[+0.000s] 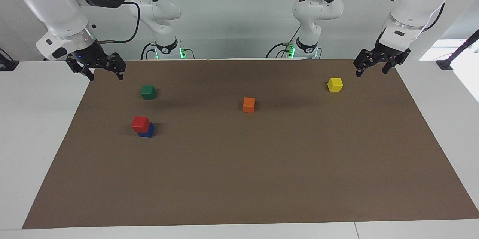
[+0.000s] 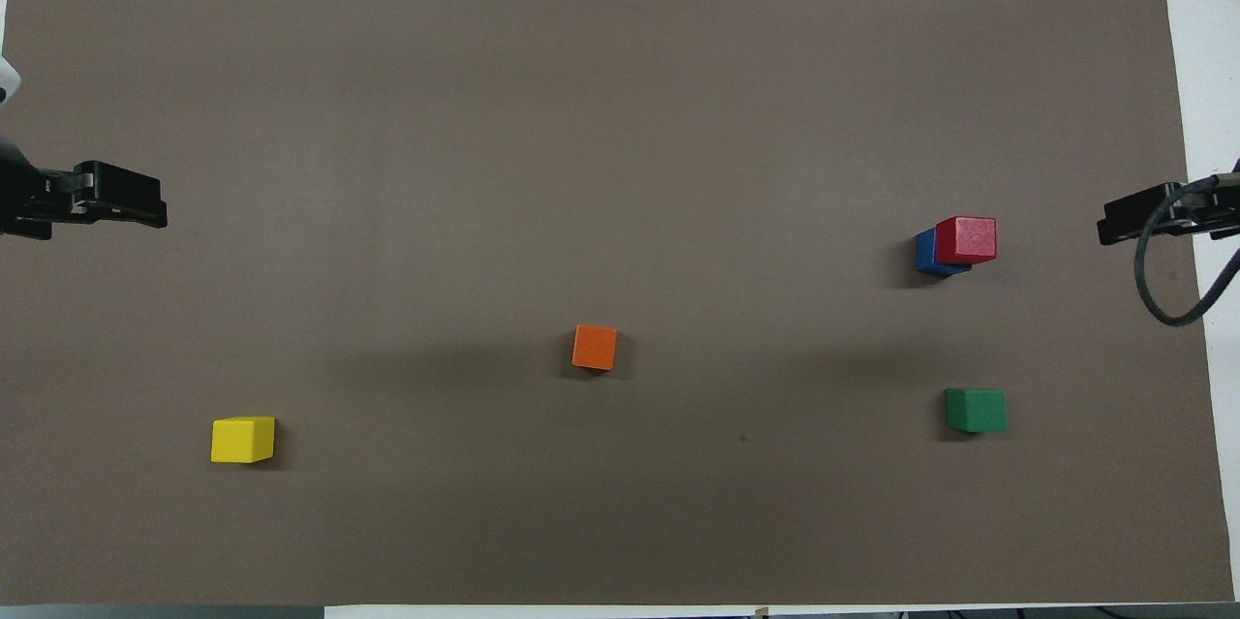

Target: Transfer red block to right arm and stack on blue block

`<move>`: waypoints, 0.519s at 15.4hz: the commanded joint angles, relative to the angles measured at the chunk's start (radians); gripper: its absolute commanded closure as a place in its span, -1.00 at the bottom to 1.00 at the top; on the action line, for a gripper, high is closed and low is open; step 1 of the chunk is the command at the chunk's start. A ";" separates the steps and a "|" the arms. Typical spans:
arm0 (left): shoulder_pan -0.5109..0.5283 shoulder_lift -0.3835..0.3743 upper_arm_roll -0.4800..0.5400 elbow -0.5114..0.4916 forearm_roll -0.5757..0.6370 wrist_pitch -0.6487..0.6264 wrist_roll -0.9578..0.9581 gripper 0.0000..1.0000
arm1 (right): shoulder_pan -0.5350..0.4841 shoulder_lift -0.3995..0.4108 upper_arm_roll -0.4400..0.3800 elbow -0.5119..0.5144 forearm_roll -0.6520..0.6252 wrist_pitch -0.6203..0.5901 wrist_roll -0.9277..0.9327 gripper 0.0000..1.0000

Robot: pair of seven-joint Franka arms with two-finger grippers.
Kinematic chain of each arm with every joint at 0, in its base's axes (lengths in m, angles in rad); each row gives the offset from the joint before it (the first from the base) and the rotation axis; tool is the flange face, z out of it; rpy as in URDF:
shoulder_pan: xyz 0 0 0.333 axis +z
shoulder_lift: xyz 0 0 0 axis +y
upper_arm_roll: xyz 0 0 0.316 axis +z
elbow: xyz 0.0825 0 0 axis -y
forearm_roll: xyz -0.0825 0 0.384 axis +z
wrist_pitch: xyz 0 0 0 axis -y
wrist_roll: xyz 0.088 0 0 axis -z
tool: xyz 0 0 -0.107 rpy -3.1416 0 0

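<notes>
The red block [image 1: 140,123] sits on top of the blue block [image 1: 147,131], slightly offset, toward the right arm's end of the brown mat. The stack also shows in the overhead view, red block [image 2: 967,239] on blue block [image 2: 928,254]. My right gripper [image 1: 106,74], with a green light on its arm's base, hangs open and empty over the mat at its own end, apart from the stack. It shows at the edge of the overhead view [image 2: 1114,224]. My left gripper [image 1: 371,71] hangs open and empty over the mat at its own end, and shows in the overhead view too [image 2: 145,210].
A green block [image 1: 148,92] lies nearer to the robots than the stack. An orange block [image 1: 249,104] lies mid-mat. A yellow block [image 1: 335,84] lies toward the left arm's end, near the left gripper. The brown mat [image 1: 262,179] covers most of the white table.
</notes>
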 commanded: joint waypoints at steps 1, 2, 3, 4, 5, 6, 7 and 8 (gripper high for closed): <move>-0.011 -0.013 0.011 -0.004 -0.016 -0.009 0.012 -1.00 | -0.017 0.013 0.012 0.049 0.018 -0.025 -0.016 -1.00; -0.011 -0.013 0.011 -0.005 -0.016 -0.009 0.010 -1.00 | -0.018 0.013 0.012 0.049 0.018 -0.025 -0.016 -1.00; -0.011 -0.013 0.011 -0.005 -0.016 -0.011 0.007 -1.00 | -0.018 0.012 0.012 0.049 0.017 -0.026 -0.016 -1.00; -0.010 -0.013 0.013 -0.007 -0.016 -0.011 0.007 -1.00 | -0.018 0.012 0.012 0.049 0.017 -0.028 -0.016 -1.00; -0.004 -0.013 0.013 -0.007 -0.016 -0.011 0.007 -1.00 | -0.017 0.012 0.012 0.048 0.018 -0.028 -0.016 -1.00; 0.001 -0.015 0.013 -0.007 -0.016 -0.011 0.007 -1.00 | -0.014 0.010 0.011 0.048 0.018 -0.029 -0.016 -1.00; 0.003 -0.015 0.014 -0.007 -0.016 -0.011 0.007 -1.00 | -0.017 0.010 0.011 0.048 0.017 -0.034 -0.016 -1.00; 0.003 -0.015 0.014 -0.007 -0.016 -0.011 0.007 -1.00 | -0.018 0.009 0.011 0.048 0.018 -0.038 -0.016 -1.00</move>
